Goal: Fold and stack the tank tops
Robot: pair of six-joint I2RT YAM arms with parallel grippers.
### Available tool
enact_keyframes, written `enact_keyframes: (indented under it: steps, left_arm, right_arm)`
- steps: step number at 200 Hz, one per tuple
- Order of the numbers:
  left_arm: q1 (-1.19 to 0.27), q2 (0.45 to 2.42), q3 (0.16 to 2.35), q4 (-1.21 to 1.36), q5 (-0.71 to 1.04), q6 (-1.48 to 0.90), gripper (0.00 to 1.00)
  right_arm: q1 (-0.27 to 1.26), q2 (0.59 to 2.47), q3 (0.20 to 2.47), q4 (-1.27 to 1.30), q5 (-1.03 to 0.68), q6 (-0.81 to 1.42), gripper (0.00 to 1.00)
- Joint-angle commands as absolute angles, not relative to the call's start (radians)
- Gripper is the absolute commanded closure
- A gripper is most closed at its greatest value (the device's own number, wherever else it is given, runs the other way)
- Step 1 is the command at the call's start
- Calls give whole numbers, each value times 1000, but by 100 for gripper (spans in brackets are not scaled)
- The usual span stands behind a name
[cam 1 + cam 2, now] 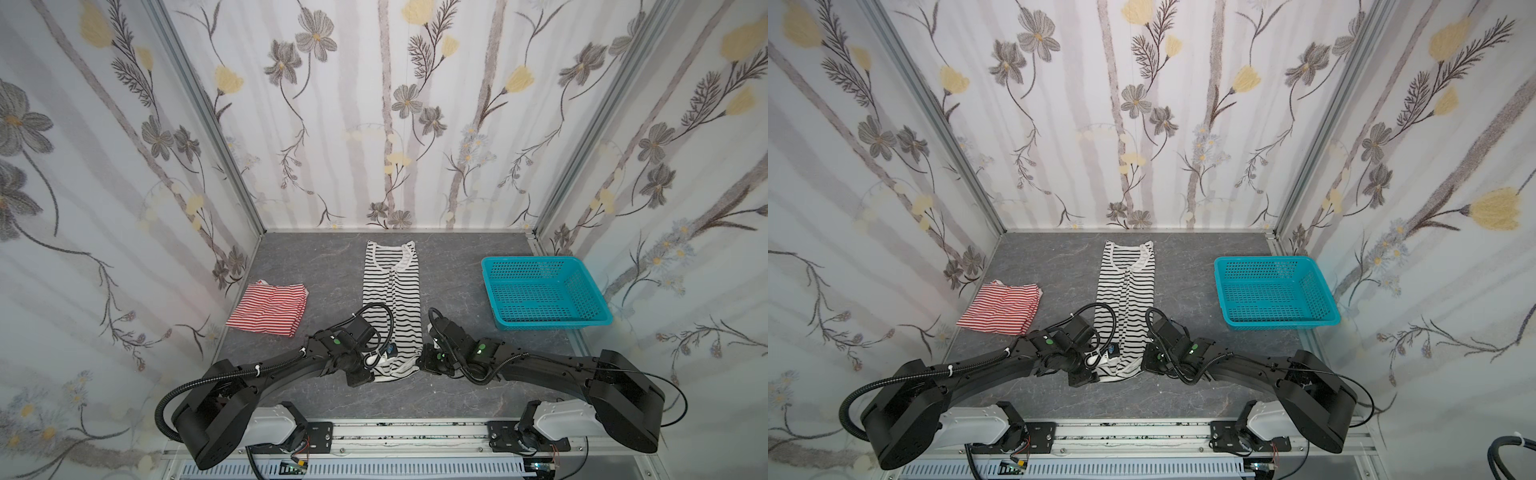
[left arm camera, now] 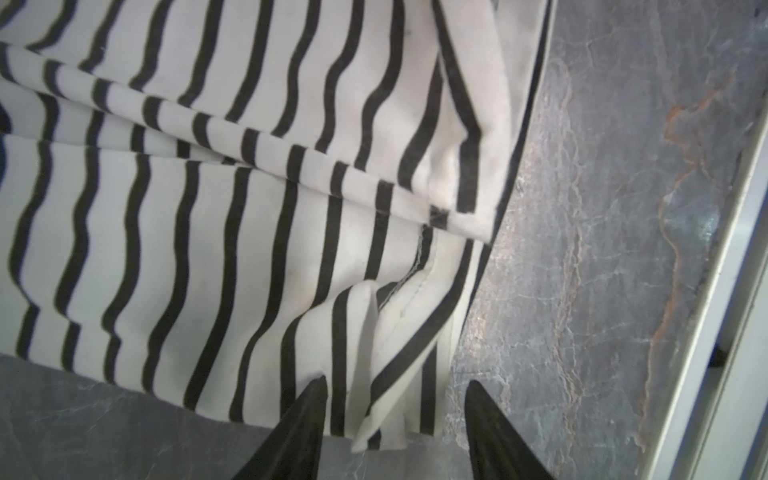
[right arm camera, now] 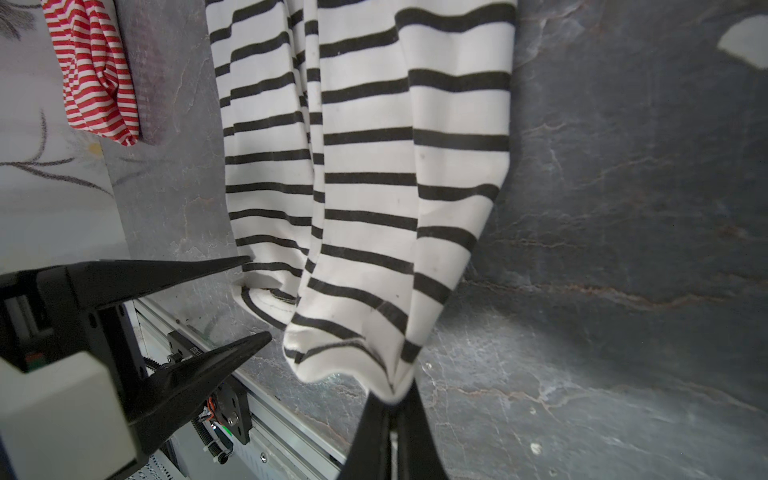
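- Dark grey marbled tabletop, walled on three sides by pale wallpaper panels printed with grey and yellow flowers, with a silver metal rail along its near edge.
- Black-and-white striped knit tank top lies lengthwise mid-table, folded narrow.
- Folded red-and-white striped knit tank top lies apart, towards the left wall.
- Turquoise plastic mesh basket sits at the right.
- Right gripper pinches a near hem corner of the black-and-white top.
- Left gripper has its jaws apart, astride the other near hem corner.
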State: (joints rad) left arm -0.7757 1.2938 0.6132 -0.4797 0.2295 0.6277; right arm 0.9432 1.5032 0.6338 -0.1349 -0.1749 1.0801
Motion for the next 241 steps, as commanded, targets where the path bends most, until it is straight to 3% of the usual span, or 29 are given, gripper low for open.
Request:
enact_keyframes:
  steps: [1, 27, 70, 141, 241]
  left_arm:
    - [-787, 1309, 609, -476, 231, 642, 47]
    - [-790, 1320, 606, -460, 209, 651, 51]
    - [-792, 1338, 591, -458, 211, 675, 75]
    - [-805, 1302, 624, -582, 306, 711, 98]
    - [-670, 1281, 924, -666, 197, 740, 100]
  right_arm:
    - [941, 1508, 640, -112, -167, 1084, 100]
    - [940, 1508, 640, -111, -169, 1085, 100]
    - [936, 1511, 636, -109, -170, 1086, 100]
    - [939, 1458, 617, -107, -186, 1098, 100]
    - [830, 1364, 747, -202, -216, 1036, 100]
